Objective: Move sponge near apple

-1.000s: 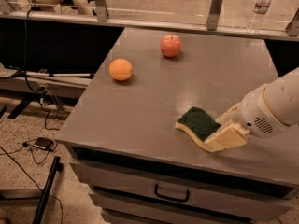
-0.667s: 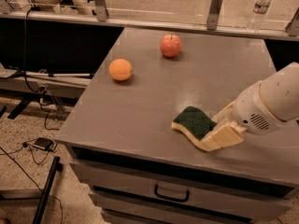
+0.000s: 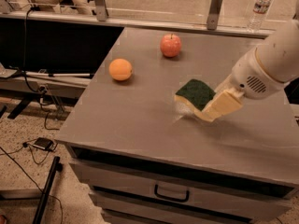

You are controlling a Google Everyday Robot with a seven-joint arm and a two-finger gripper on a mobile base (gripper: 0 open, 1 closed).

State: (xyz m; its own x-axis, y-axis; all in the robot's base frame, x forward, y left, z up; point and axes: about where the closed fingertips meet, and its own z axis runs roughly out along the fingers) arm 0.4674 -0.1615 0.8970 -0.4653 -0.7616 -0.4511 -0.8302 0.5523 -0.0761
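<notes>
Fingers (image 3: 223, 105) pinching sponge (image 3: 195, 93) right end, mid-right over table (image 3: 135, 115); apple (image 3: 171, 45) well apart.

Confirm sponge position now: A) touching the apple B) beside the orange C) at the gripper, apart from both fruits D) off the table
C: the sponge is held at the gripper over the table's right half, clearly apart from the apple and the orange.

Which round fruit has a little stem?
The red apple at the back; the orange, front-left of it, shows none. The gripper, at right, holds the sponge.
</notes>
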